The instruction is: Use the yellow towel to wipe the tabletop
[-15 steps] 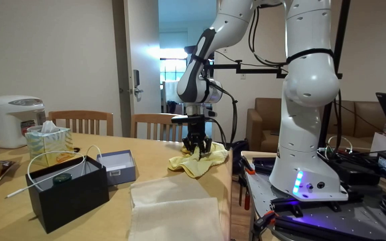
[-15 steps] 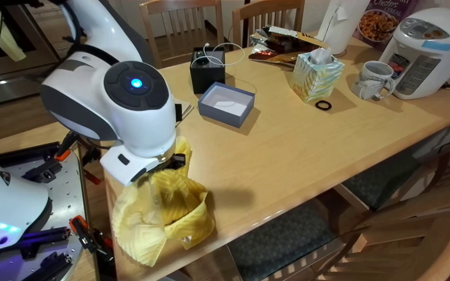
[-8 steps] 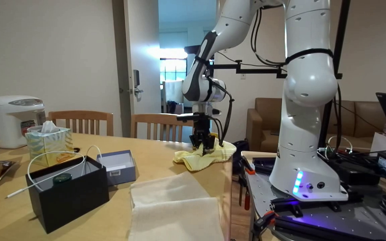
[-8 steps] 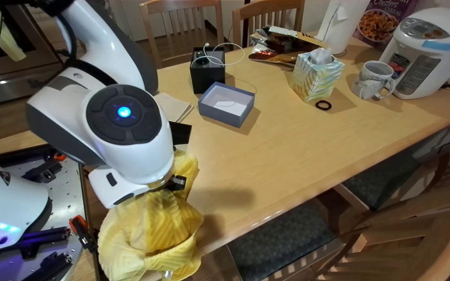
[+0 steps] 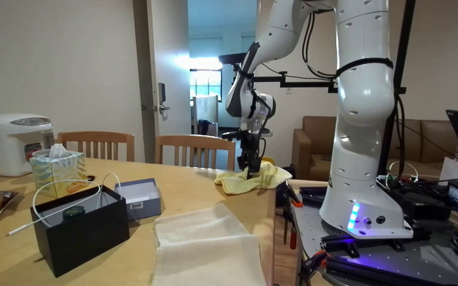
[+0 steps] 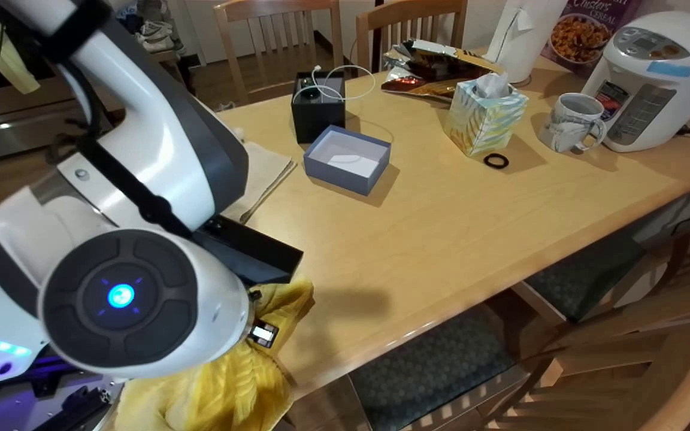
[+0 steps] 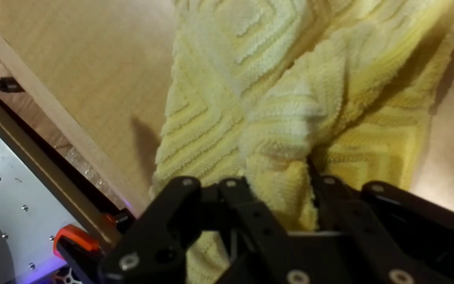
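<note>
The claw [image 7: 280,186] is clamped on the yellow towel [image 7: 274,102], which lies rumpled on the table [image 5: 189,186] at an edge; the wrist view shows the fold between its jaws, hidden by the arm [image 6: 147,137] in an exterior view. One sofa [image 5: 314,147] and one cereal box [image 6: 584,39] each show in a single exterior view. Both exterior views show three more boxes: black box [image 5: 84,238], tissue box [image 5: 61,172], blue-grey box [image 5: 147,208].

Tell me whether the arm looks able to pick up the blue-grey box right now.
Probably not: the pincer is shut on the yellow towel and would have to let go before gripping the blue-grey box.
</note>
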Controlling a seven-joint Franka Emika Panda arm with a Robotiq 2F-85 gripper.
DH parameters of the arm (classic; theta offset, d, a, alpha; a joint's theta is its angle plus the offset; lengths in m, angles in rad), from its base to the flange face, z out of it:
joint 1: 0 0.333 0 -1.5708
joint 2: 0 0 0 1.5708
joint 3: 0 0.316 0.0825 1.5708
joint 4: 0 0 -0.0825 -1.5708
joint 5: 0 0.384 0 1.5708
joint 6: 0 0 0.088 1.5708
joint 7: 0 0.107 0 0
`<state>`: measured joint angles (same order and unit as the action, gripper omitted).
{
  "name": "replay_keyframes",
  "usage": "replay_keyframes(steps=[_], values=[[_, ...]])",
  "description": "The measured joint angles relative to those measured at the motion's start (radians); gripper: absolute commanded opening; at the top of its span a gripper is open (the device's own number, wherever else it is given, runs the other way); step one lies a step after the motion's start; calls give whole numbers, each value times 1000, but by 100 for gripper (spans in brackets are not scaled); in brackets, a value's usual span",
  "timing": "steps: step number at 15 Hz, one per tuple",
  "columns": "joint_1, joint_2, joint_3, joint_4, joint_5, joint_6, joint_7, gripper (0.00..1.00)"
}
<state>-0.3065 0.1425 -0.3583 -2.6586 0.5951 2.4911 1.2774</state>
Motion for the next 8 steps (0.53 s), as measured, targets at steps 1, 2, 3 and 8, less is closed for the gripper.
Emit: replay_keyframes(steps=[1,2,3,8], values=[[-11,2,-4,1,18,-1,-2,7],[-19,3,-6,2,38,-1,-4,7],[-24,4,-6,2,72,-1,-25,8],[-17,13,62,28,365,0,-324,7]])
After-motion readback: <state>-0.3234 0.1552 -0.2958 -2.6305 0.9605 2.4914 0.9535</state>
